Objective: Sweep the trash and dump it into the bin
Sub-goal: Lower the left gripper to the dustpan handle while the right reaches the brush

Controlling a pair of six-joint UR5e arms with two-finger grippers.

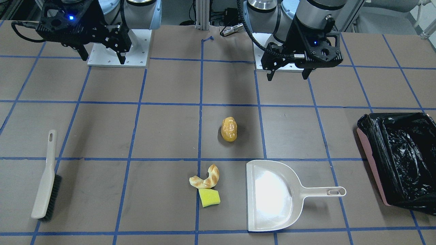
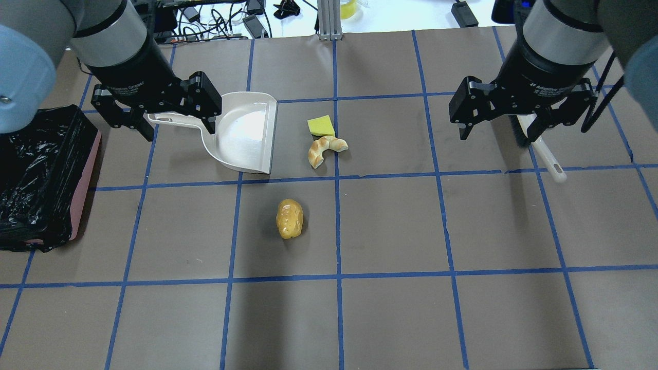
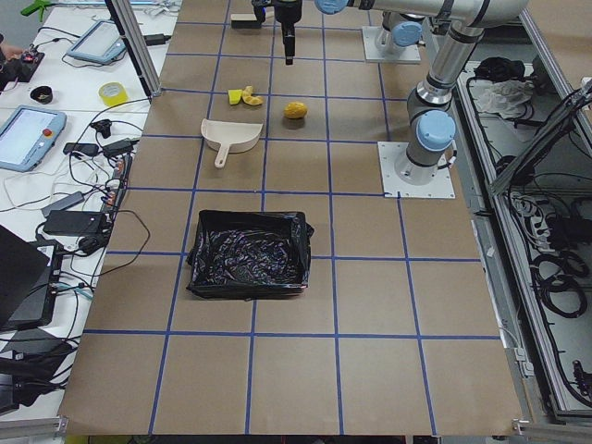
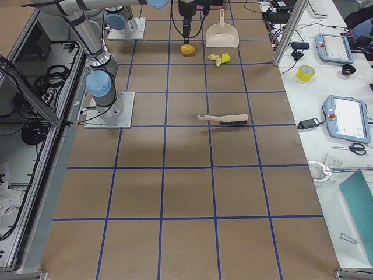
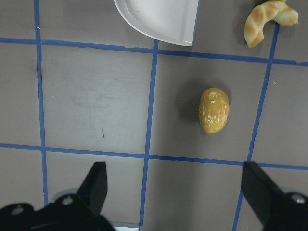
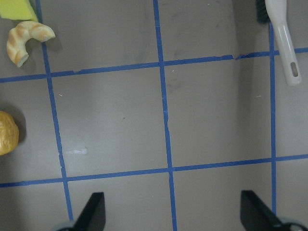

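The golden-brown bread roll (image 1: pixel 229 129) (image 2: pixel 290 219) (image 5: pixel 214 110) lies alone mid-table. The twisted tan pastry (image 1: pixel 206 178) (image 2: pixel 324 149) touches the yellow-green sponge wedge (image 1: pixel 209 198) (image 2: pixel 321 125) beside the off-white dustpan (image 1: pixel 272 195) (image 2: pixel 241 133). The pink bin (image 1: pixel 371 163) (image 2: pixel 82 190) with its black bag stands on my left side. My left gripper (image 1: pixel 289 75) (image 2: pixel 178 131) (image 5: pixel 178 192) hangs open and empty, well above the table. My right gripper (image 1: pixel 103 58) (image 2: pixel 496 136) (image 6: pixel 173 211) is open and empty too, held high.
A beige hand brush with black bristles (image 1: pixel 46 180) (image 2: pixel 545 154) (image 6: pixel 284 38) lies flat on my right side. The brown table has a blue tape grid. Both arm bases (image 1: pixel 119 47) stand at the robot's edge.
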